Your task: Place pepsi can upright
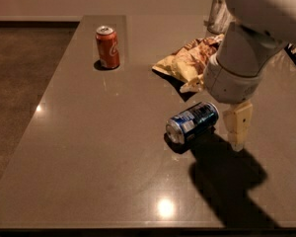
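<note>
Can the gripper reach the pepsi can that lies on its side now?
Probably yes. The gripper hangs low just beside the pepsi can, with nothing between them; the chip bag lies farther back.
</note>
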Action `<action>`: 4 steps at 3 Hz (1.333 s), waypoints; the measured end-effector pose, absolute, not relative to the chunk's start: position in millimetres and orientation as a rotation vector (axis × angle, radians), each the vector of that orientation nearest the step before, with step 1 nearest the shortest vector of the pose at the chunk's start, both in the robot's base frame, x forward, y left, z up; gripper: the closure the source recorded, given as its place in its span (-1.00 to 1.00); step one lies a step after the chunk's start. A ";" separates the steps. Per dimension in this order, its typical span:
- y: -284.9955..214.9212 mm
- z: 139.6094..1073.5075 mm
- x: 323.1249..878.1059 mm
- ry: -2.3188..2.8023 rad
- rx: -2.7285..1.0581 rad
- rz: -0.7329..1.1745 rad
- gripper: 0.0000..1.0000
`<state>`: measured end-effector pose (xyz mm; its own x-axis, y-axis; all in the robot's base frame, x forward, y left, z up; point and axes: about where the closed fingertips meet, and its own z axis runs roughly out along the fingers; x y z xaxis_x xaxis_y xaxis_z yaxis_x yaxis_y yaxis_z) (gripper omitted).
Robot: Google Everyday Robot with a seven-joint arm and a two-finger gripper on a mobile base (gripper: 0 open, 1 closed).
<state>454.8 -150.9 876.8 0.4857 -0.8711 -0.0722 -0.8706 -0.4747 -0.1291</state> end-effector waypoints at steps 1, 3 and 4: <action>-149.7 864.9 452.5 1.483 -2.606 -0.001 -1.00; -142.4 852.1 465.0 1.484 -2.606 -0.027 -0.48; -143.1 851.5 469.7 1.494 -2.599 -0.044 -0.03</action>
